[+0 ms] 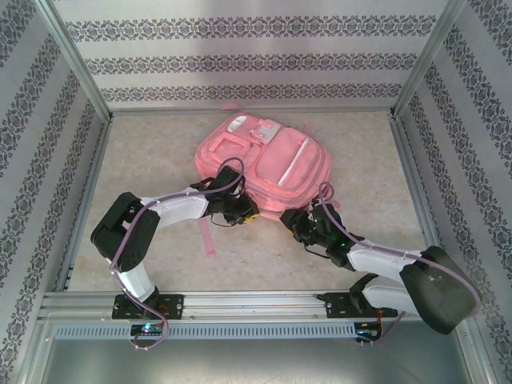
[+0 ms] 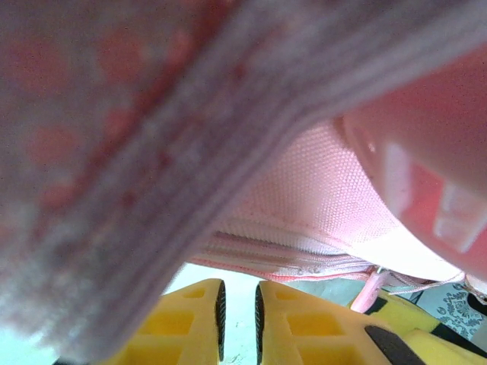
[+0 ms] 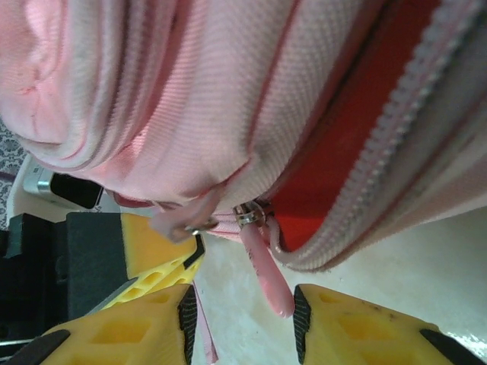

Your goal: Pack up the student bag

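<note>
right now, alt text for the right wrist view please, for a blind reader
A pink zip pull hangs from the pink bag's slider into the gap between the right end effector's open yellow fingers. Above it the zip is partly open, showing red lining; pale table lies below.

1. Top view: bright, diffuse light; soft shadows beneath the arms; colours pale, student bag point(image 1: 264, 164) slightly washed out.
2. Left wrist view: band point(image 2: 137, 152) from 9 to 1 o'clock heavily blurred; weave at centre sharp.
3. Right wrist view: weave crisp; table point(image 3: 426, 258) glares at 4 o'clock.
</note>
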{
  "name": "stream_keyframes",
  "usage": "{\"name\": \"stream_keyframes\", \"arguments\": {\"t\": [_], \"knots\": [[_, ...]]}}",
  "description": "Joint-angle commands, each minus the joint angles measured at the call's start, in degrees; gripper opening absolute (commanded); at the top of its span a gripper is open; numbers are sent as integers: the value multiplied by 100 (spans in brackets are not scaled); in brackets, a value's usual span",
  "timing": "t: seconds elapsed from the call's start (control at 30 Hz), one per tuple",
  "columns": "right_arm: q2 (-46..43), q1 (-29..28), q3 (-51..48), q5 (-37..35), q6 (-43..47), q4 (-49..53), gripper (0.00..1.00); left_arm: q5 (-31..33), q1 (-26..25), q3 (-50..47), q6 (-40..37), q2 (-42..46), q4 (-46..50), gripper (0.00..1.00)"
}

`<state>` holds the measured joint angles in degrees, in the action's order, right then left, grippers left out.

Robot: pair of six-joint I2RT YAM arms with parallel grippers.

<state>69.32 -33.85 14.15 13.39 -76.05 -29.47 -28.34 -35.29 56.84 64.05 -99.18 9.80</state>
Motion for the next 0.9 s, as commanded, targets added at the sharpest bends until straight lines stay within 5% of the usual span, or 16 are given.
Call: {"name": "stream_keyframes", "arguments": {"t": [0.0, 0.37, 0.87], "knots": [[181, 22, 132, 50, -103, -444, 38, -116, -67, 130, -183, -84, -136, 19], [236, -15, 128, -156, -145, -355, 35, -102, -60, 113, -218, -58, -89, 19], [616, 18, 213, -147, -358, -609, 10, -44, 51, -19, -222, -61, 33, 17]]}}
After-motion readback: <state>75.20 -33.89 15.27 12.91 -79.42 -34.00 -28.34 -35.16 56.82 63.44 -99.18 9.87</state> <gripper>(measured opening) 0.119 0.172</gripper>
